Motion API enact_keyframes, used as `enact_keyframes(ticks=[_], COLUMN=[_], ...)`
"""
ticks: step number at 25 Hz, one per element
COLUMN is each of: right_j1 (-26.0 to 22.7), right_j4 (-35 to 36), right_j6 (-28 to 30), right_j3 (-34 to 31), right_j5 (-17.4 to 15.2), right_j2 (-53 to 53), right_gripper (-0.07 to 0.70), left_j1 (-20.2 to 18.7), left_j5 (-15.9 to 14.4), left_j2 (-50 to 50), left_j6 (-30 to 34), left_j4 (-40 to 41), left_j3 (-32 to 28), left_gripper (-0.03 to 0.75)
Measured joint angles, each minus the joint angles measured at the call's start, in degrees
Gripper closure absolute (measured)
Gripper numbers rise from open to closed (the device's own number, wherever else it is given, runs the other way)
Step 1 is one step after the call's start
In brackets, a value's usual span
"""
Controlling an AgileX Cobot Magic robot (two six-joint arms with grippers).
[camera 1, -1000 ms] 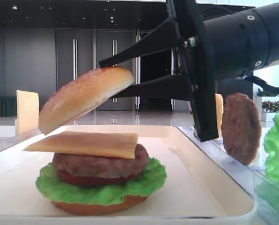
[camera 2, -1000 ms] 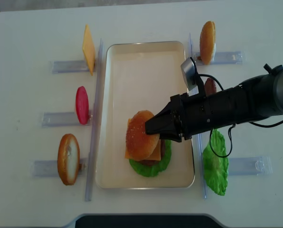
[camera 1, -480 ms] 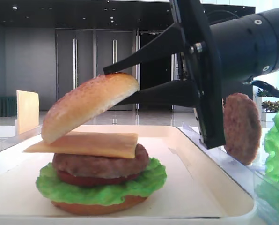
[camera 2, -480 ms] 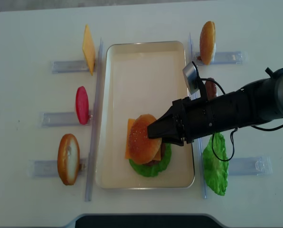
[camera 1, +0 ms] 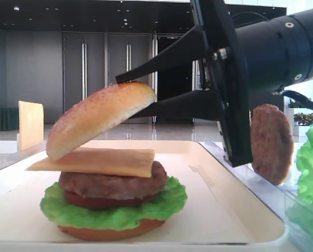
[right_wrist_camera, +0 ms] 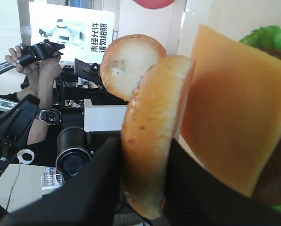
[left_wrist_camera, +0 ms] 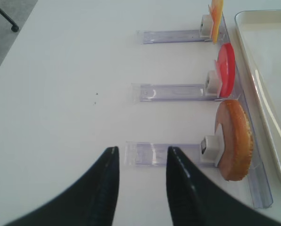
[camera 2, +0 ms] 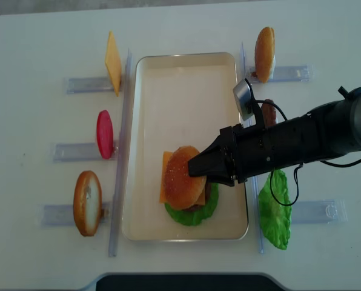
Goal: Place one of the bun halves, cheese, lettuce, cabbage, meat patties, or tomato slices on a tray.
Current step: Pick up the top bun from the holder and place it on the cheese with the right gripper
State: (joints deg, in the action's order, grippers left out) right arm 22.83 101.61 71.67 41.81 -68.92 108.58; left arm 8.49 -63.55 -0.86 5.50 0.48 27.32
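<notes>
My right gripper is shut on the sesame-speckled top bun half, with one finger above its crust and one below. The bun is tilted, and its low left edge rests on the cheese that tops a stack on the cream tray. Below the cheese lie a meat patty, a tomato slice, lettuce and a flat bottom bun. My left gripper stands open over the bare table, left of the tray.
Clear racks flank the tray. The left ones hold a cheese slice, a red slice and a bun. The right ones hold a bun, a patty and lettuce.
Over the last second the right gripper lowered the top bun toward the near end of the tray until its low edge met the cheese. Nothing has moved in the last half second.
</notes>
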Motion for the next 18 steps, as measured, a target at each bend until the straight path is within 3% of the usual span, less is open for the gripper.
enact_keyframes(ticks=[18], right_j1=[0.00], right_j4=[0.00], right_j6=[0.21], right_j3=[0.00], right_j5=[-0.06], right_j2=[-1.12], right_gripper=[0.264], left_j1=[0.00], left_j5=[0.00], left_j2=[0.00], left_j6=[0.00], left_j4=[0.00], left_j3=[0.00], left_gripper=[0.451])
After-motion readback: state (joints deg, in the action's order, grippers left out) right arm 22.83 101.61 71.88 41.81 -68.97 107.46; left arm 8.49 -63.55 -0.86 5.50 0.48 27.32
